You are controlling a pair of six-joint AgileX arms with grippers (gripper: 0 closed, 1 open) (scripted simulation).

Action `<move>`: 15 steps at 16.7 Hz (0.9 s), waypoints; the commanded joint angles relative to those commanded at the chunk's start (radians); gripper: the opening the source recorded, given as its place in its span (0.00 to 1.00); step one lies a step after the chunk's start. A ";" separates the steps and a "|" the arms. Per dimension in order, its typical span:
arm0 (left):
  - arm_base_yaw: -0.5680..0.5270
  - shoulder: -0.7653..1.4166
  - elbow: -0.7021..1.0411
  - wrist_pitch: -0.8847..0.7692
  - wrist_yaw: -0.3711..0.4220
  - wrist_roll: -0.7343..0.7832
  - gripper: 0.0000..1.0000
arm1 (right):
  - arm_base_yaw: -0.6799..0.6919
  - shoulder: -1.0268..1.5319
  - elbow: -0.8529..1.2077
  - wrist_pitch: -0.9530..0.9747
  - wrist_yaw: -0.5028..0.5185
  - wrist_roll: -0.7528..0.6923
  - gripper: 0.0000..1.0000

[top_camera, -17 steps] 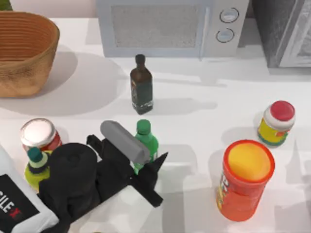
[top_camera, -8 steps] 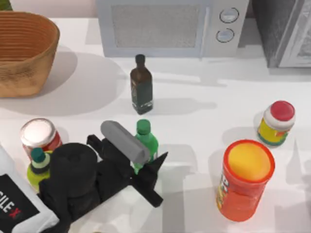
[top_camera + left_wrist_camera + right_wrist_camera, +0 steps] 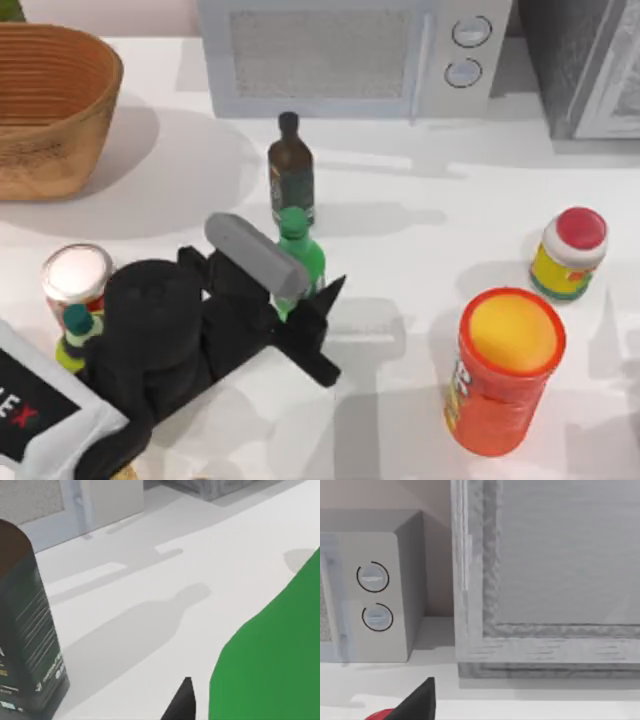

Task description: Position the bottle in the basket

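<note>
Top view: the left hand (image 3: 300, 290) sits at the lower left of the tabletop (image 3: 420, 220), its black fingers pinching the bottle (image 3: 298, 256) around the body. The bottle stands upright, green cap upward, just in front of the dark glass bottle (image 3: 291, 170) and partly overlapping it in this view. Whether the bottle base touches the tabletop cannot be determined. The basket (image 3: 50, 105) rests at the upper left corner, well apart from the bottle. A red can with a silver lid (image 3: 76, 277) and a squat yellow-green bottle with a teal cap (image 3: 76, 333) stand beside the left arm. An orange canister (image 3: 505, 368) and a yellow jar with a red lid (image 3: 569, 253) stand on the right side. A microwave (image 3: 350, 55) occupies the rear edge.

Left wrist view: the bottle (image 3: 275, 665) appears as a large green surface next to one black fingertip (image 3: 182, 702); the dark glass bottle (image 3: 27, 630) stands near.

Right wrist view: the microwave (image 3: 375, 595) and a grey cabinet (image 3: 555, 580) are visible; the state of the right hand (image 3: 417, 702) cannot be determined.
</note>
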 joint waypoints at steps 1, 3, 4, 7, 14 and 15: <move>0.017 -0.017 0.026 -0.033 -0.002 0.000 0.00 | 0.000 0.000 0.000 0.000 0.000 0.000 1.00; 0.063 -0.054 0.086 -0.112 -0.006 0.000 0.00 | 0.000 0.000 0.000 0.000 0.000 0.000 1.00; 0.092 -0.072 0.119 -0.158 -0.008 0.001 0.00 | 0.000 0.000 0.000 0.000 0.000 0.000 1.00; 0.201 -0.124 0.227 -0.315 -0.009 0.002 0.00 | 0.000 0.000 0.000 0.000 0.000 0.000 1.00; 0.514 -0.216 0.577 -0.758 0.018 0.010 0.00 | 0.000 0.000 0.000 0.000 0.000 0.000 1.00; 0.558 -0.225 0.626 -0.821 0.024 0.012 0.00 | 0.000 0.000 0.000 0.000 0.000 0.000 1.00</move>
